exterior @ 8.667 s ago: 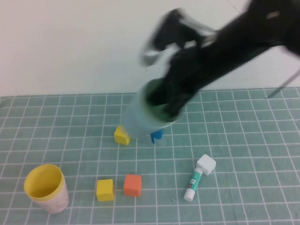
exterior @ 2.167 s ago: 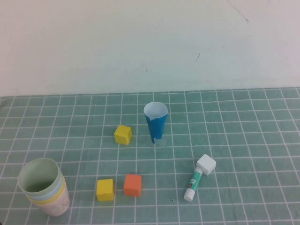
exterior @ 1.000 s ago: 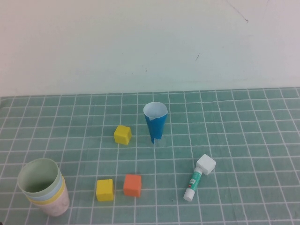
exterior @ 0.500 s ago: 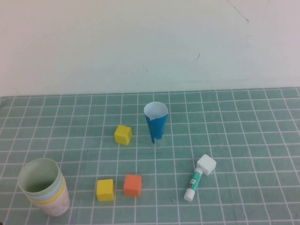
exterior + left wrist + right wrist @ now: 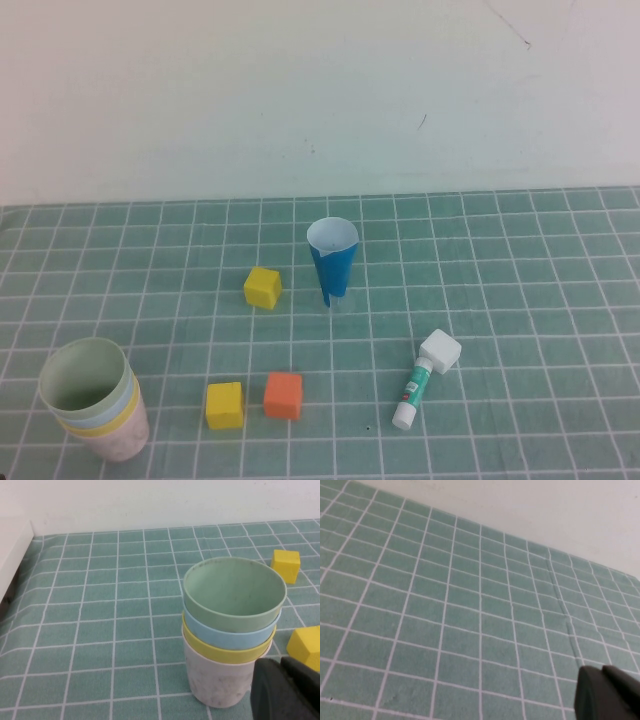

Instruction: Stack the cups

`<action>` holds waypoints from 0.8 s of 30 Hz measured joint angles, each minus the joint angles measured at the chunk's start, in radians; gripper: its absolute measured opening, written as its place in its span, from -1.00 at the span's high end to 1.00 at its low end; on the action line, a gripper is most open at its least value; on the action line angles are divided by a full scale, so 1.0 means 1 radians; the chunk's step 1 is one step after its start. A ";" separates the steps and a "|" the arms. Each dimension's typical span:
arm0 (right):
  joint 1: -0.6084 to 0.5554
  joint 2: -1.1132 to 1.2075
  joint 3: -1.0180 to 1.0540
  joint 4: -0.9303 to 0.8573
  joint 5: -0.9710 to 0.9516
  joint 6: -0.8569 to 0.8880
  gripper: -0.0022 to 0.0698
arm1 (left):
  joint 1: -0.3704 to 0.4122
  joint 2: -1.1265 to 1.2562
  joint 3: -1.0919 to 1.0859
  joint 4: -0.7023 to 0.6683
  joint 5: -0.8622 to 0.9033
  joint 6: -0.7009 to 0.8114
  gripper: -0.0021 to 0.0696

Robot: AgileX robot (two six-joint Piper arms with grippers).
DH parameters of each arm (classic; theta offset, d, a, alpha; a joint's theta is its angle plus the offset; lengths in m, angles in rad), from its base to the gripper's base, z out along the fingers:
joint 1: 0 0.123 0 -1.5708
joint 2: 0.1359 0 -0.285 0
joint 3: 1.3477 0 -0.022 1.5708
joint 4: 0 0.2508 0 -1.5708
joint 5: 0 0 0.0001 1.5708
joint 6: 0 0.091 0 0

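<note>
Left gripper (image 5: 285,690) sits beside the stacked cups (image 5: 92,398) — fingers closed, holding nothing; right gripper (image 5: 607,692) likewise. Nearby: yellow cube (image 5: 224,405), orange cube (image 5: 283,394), glue stick (image 5: 424,378).

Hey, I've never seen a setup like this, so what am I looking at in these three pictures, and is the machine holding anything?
This is a two-armed tabletop robot. One picture looks down from a raised camera; the other two come from cameras on each wrist. Neither arm shows from above. Each wrist view catches only a dark edge of its own gripper, the left gripper beside the cups and the right gripper over bare green grid mat; neither visibly holds anything. The four cups are nested: pale green cup innermost, then light blue cup, yellow cup, pink cup. Also there: a dark-blue cone, two yellow cubes, an orange cube, a glue stick.
</note>
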 joint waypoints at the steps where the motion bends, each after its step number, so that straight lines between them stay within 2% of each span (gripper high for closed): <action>1: 0.000 0.000 0.000 0.002 0.000 0.000 0.94 | 0.000 0.000 0.000 0.000 0.000 0.000 0.95; 8: 0.000 0.000 0.000 0.004 0.000 0.035 0.94 | 0.000 0.000 0.000 0.000 0.000 -0.015 0.95; 15: 0.000 -0.001 0.000 0.004 0.000 0.274 0.94 | 0.000 0.000 0.000 0.000 0.000 -0.015 0.95; 24: 0.000 -0.001 0.000 0.002 0.000 0.308 0.94 | 0.000 0.000 0.000 0.000 0.000 -0.015 0.95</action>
